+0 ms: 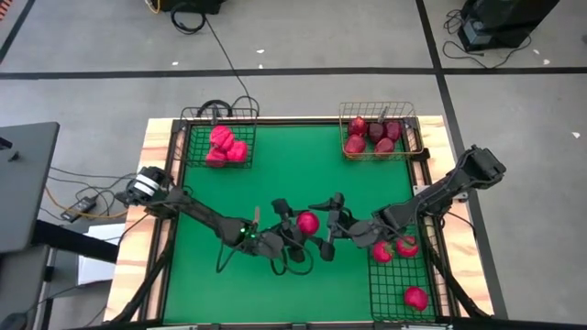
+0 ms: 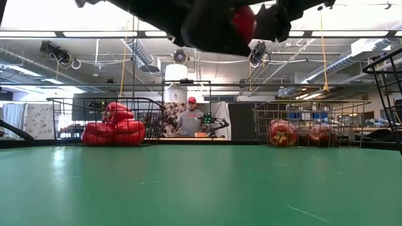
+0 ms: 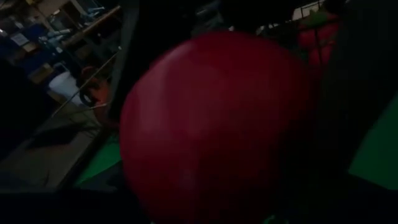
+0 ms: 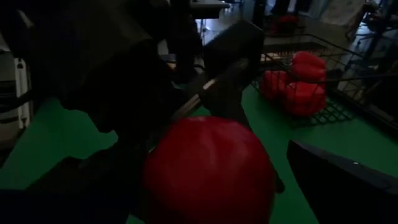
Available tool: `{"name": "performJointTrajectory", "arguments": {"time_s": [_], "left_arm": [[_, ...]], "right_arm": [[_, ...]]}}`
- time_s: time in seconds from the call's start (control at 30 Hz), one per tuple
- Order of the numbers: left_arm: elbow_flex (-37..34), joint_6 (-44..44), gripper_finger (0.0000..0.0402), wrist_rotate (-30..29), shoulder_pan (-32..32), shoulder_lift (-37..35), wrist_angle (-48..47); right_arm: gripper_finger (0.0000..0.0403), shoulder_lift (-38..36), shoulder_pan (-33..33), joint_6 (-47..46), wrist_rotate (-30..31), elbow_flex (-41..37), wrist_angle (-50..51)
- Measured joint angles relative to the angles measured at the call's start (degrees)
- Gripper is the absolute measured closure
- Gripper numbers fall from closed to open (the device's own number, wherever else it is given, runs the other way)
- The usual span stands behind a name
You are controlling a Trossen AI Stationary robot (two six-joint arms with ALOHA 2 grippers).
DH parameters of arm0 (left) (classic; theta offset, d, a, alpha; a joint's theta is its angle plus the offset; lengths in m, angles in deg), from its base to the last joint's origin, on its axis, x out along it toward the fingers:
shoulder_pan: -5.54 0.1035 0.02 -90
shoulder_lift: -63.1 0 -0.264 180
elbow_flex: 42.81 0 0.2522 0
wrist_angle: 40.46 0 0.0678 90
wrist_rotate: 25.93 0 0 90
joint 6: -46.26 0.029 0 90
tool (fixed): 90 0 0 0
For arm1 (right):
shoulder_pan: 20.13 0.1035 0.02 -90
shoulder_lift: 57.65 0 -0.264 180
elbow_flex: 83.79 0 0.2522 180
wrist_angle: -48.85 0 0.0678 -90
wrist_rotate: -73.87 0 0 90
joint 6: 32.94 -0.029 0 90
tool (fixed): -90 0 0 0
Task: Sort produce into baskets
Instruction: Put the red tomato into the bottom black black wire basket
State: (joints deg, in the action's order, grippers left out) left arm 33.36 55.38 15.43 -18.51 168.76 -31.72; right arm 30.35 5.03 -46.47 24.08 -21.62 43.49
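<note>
1. Over the middle of the green table (image 1: 275,174), towards its near edge, a round red fruit (image 1: 308,222) hangs in the air between both grippers; the left gripper (image 1: 295,227) pinches it, its fingers pressed on either side; the right gripper (image 1: 332,218) sits just beside it, and I cannot tell whether its fingers are spread or touching the fruit.
2. The fruit looks smooth, glossy and rounded, so probably slippery; it seems light and fairly stiff, so a pinch across its widest girth should hold best, with pads on opposite sides; a hold near the top or bottom would likely squirt it out.
3. To the right, the long black basket (image 1: 378,284) holds three tomatoes (image 1: 406,246) with green tops; the held fruit likely belongs here, though I see no green top on it.
4. Far left, the square black basket (image 1: 194,119) holds blocky peppers (image 1: 224,145); their lobes give flat faces to grip.
5. Far right, the gold basket (image 1: 415,137) holds dark apples (image 1: 374,136).
</note>
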Motion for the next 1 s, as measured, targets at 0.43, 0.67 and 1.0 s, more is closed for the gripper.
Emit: {"name": "performJointTrajectory", "arguments": {"time_s": [0.43,0.67,1.0], "left_arm": [[0.78,-5.29,0.0121,-0.88,-0.02,-0.1,-1.64],[0.75,-18.6,0.0061,6.09,0.16,-1.85,-11.15],[0.7,-30.64,0.0035,7.36,-1.63,-8.0,-34.87]], "right_arm": [[0.0111,0.02,-0.1,-6.06,-0.4,-0.11,2.01],[0.0113,-1.99,-0.66,-7.58,-1.71,2.0,15.78],[0.0112,-14.06,4.11,-23.33,-1.85,6.77,50.4]]}}
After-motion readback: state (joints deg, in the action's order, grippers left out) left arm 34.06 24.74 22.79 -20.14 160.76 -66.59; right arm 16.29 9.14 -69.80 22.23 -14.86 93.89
